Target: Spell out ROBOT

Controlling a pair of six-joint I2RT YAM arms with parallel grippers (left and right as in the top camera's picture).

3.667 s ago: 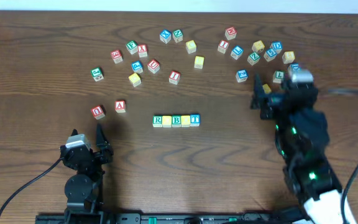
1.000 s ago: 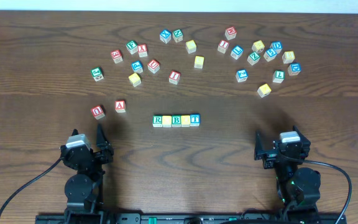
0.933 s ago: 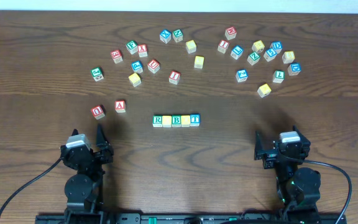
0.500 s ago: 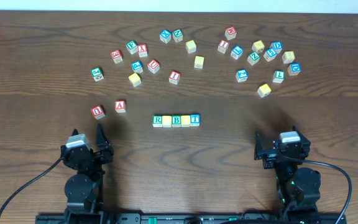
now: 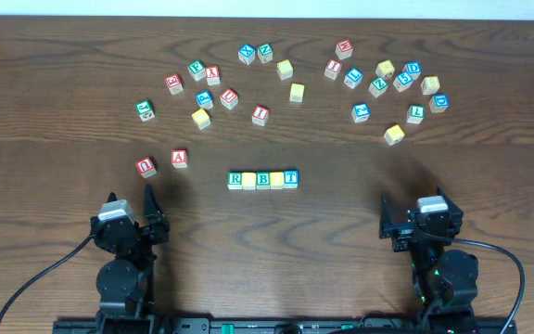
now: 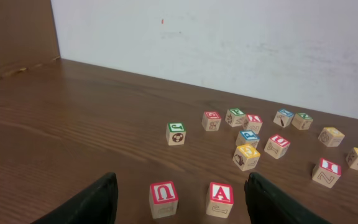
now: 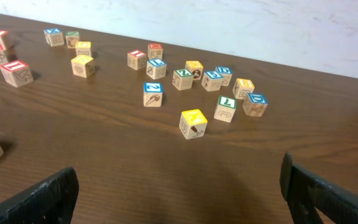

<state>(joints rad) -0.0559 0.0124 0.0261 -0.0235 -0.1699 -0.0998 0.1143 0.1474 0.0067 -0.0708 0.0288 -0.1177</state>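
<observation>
Wooden letter blocks lie on a dark brown table (image 5: 63, 121). At mid-table you see the row (image 5: 262, 178): five touching blocks reading green R, a yellow-topped block, B, a second yellow-topped block, blue T. The letters on the two yellow tops cannot be read from above.

Your left gripper (image 6: 182, 186) sits on the robot's side of the row and to its left. Its fingers are spread wide, with nothing between them. Your right gripper (image 7: 179, 180) sits on the robot's side of the row and to its right, also parted and empty.

A red U block (image 5: 146, 166) and a red A block (image 5: 180, 158) stand near each other, left of the row. A single yellow block (image 5: 394, 134) stands right of the row and beyond it. The other loose blocks (image 5: 286, 69) lie scattered in an arc beyond the row, well apart from it.
</observation>
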